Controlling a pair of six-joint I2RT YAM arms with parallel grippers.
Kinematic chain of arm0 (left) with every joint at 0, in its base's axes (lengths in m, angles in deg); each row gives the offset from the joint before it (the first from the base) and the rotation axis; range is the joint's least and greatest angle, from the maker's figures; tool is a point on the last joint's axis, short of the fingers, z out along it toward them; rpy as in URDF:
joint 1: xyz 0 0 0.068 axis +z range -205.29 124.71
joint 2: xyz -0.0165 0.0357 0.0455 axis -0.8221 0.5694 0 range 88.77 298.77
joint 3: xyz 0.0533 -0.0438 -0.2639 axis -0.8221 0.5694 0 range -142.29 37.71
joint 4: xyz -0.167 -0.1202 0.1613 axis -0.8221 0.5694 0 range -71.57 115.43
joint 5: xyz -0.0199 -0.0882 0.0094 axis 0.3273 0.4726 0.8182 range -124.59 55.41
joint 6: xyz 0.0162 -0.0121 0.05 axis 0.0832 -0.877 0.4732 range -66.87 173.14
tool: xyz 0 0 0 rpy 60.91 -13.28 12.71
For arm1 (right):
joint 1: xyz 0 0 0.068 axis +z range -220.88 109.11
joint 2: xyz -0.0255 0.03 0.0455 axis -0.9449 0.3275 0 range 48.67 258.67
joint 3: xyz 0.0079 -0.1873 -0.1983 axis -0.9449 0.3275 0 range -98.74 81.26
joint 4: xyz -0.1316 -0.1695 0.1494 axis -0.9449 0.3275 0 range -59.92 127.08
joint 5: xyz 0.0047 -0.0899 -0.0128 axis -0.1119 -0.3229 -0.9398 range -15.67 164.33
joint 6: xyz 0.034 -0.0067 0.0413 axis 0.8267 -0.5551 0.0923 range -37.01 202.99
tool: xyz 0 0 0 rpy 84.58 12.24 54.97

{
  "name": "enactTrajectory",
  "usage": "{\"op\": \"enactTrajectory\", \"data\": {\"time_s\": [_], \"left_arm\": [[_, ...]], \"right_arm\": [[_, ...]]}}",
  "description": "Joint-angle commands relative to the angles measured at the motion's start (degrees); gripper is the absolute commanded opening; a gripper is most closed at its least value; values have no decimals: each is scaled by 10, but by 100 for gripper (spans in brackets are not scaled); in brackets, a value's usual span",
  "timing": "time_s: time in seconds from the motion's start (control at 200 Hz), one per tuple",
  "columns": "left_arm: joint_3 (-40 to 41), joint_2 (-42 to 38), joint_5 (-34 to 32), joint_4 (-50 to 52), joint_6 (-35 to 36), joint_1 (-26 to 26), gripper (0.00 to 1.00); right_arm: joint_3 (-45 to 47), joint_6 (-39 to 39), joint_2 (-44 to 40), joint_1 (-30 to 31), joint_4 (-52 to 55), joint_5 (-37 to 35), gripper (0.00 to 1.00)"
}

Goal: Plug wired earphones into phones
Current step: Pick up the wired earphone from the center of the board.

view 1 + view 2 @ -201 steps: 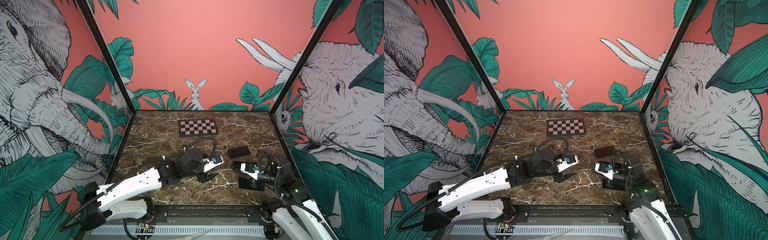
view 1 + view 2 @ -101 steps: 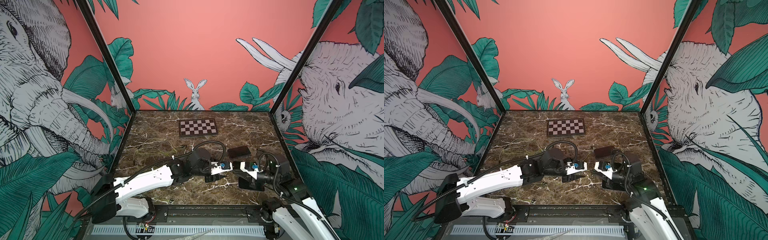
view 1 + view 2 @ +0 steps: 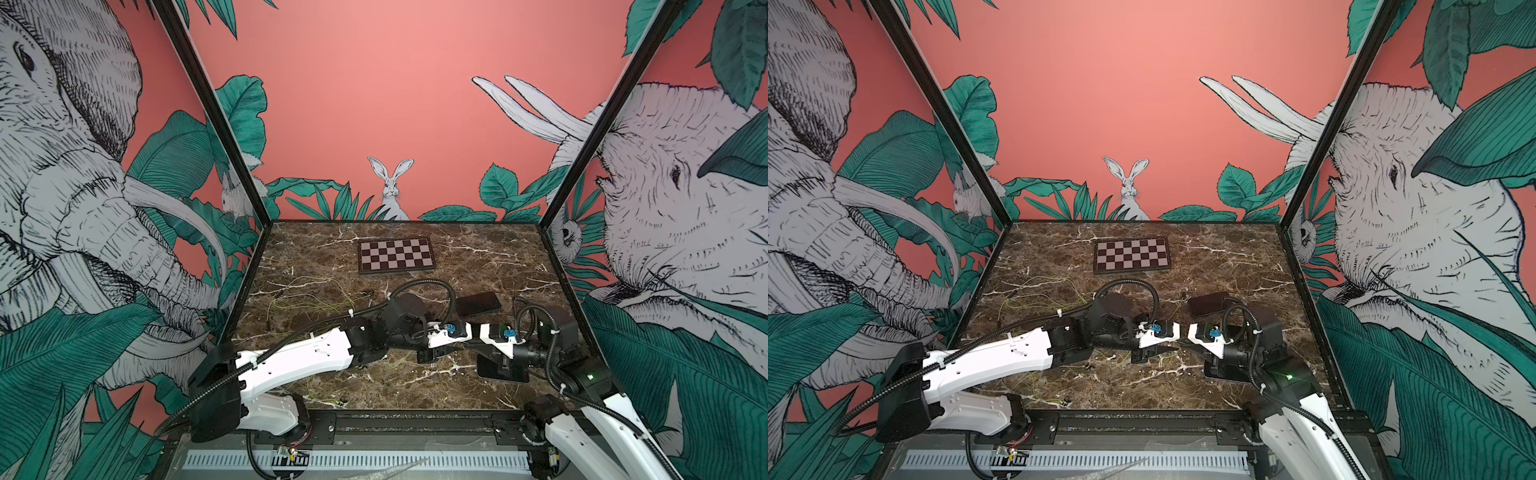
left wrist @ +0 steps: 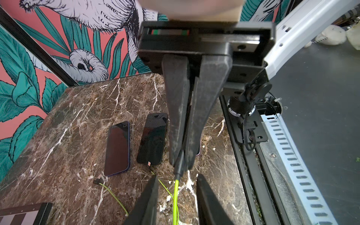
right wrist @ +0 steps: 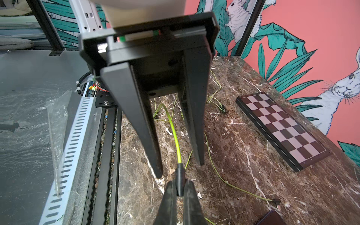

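Tiny marks edge the checkerboard (image 5: 282,128), too small to read. In both top views the left arm (image 3: 299,365) stretches low from lower left and meets the right arm (image 3: 615,436) nose to nose, right of centre. The right gripper (image 4: 181,163) pinches the dark plug (image 5: 180,181) of the wired earphones (image 5: 174,134). The left gripper (image 5: 180,168) straddles their yellow-green cord (image 4: 176,194), fingers narrowly apart around it. Left of centre lie loose cords (image 3: 307,299). The phones (image 3: 478,303) lie flat right of centre on the marble table (image 3: 415,386).
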State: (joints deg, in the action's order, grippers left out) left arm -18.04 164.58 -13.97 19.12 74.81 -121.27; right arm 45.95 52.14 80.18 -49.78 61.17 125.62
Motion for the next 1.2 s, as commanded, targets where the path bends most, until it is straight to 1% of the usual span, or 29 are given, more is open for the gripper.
{"op": "enactTrajectory", "data": {"time_s": [0.0,0.195,0.29,0.58,0.69,0.84,0.98,1.1,1.15,1.195], "left_arm": [[-8,-7,17,-23,0,-3,29],[-6,-3,23,-34,-13,-2,20],[-5,-3,23,-32,-15,-2,13],[-1,3,29,-16,-13,-3,14],[-2,3,35,-9,-8,-3,10],[2,1,36,0,-1,-3,0],[5,-4,36,5,5,-3,0],[10,-12,31,0,6,-3,0],[12,-16,30,-3,5,-3,0],[14,-20,30,-7,3,-3,0]], "right_arm": [[-5,-3,3,7,-11,23,0],[-5,-10,7,12,-7,23,0],[-5,-11,7,15,-7,22,0],[-6,-11,5,17,-11,18,0],[-6,-8,3,17,-12,20,0],[-5,-3,-2,17,-13,20,1],[-5,5,-7,17,-14,13,2],[-6,21,-7,17,-17,2,6],[-6,27,-7,16,-17,0,11],[-5,30,-5,17,-17,-1,13]]}}
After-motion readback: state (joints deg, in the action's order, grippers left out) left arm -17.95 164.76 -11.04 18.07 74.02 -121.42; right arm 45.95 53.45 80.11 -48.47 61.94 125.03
